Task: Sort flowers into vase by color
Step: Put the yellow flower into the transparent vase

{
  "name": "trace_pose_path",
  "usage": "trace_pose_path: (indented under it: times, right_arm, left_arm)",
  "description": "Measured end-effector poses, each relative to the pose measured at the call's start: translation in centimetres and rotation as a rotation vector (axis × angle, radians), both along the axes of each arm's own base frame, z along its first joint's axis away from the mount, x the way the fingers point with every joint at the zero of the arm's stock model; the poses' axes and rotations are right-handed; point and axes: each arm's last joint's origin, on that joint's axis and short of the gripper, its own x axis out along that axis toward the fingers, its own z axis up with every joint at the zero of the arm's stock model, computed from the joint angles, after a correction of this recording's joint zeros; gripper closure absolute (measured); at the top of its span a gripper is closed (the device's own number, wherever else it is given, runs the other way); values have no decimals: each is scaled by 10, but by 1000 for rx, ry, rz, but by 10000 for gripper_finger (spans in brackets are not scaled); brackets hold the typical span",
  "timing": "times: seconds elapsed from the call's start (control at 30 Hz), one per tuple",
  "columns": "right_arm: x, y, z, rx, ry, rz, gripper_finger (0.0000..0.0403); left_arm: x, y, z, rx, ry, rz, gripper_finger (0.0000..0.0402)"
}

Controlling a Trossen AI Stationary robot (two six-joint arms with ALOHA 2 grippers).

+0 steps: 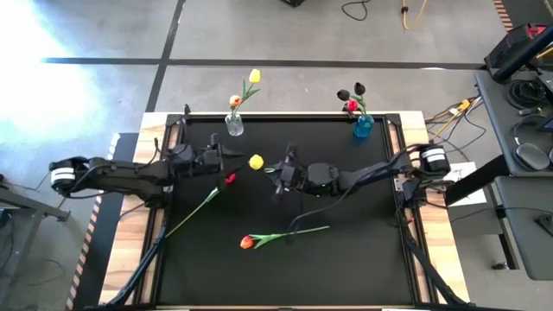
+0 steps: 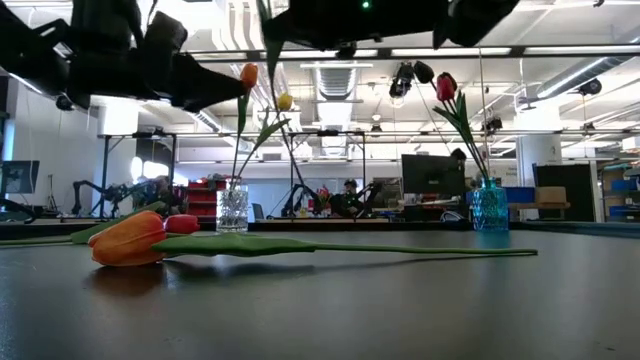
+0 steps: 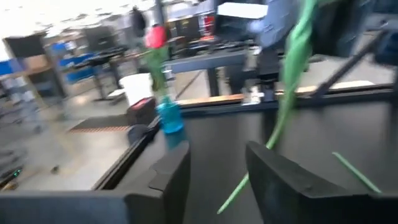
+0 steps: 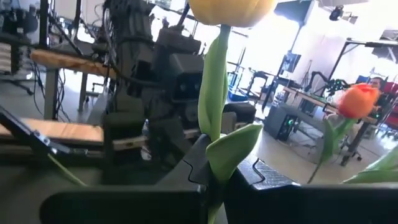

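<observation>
**Yellow tulip in transit to the clear vase: stock on hand**

**High view.** Eight flowers in all.
- The clear vase point(image 1: 234, 126), at the far edge of the desk point(image 1: 346, 268) and left of centre, holds two: one yellow point(image 1: 254, 76) and one orange point(image 1: 234, 101).
- The blue vase point(image 1: 363, 128), far and right of centre, holds three: one red point(image 1: 351, 106) and two dark heads point(image 1: 359, 88).
- Two lie loose on the desk: a red tulip point(image 1: 230, 179) left of centre, and an orange-red tulip point(image 1: 247, 242) nearer.
- One is carried: the held yellow tulip point(image 1: 256, 161), mid-desk between the two arms.

My right hand point(image 1: 280, 176) is just right of that head. My left hand point(image 1: 223, 155) is just left of it.

**Low view.** The orange-red tulip point(image 2: 130, 241) lies nearest, with the red one point(image 2: 181, 224) behind it. Both vases stand upright at the back.

**Left wrist view.** The left hand point(image 3: 214, 180) has its fingers apart. A green stem point(image 3: 292, 74) crosses the gap, and I see no contact with either finger.

**Right wrist view.** The right hand point(image 4: 214, 183) is clamped on the stem of the held yellow tulip point(image 4: 231, 7), well below the head.

**Step in hand.** I judge this a mid-carry. The next move is to pass the tulip to the left hand. Two loose flowers then remain.
</observation>
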Motion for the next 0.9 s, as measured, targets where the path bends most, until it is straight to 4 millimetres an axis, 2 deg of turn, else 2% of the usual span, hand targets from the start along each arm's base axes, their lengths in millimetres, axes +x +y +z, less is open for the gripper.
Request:
trace_pose_path:
  times: [0.13,0.27,0.67,0.9]
  right_arm:
    - [9,1,-2,-9,36,-2,390]
    - [10,3,4,-4,27,0,390]
    - [11,4,7,0,1,26,390]
    - [11,5,8,5,-12,52,390]
  left_arm:
    - [8,-8,1,35,-21,-89,227]
    - [13,-11,0,40,-45,-109,215]
    - [19,-14,-1,6,-81,-178,246]
    - [33,-14,3,-21,-62,-254,254]
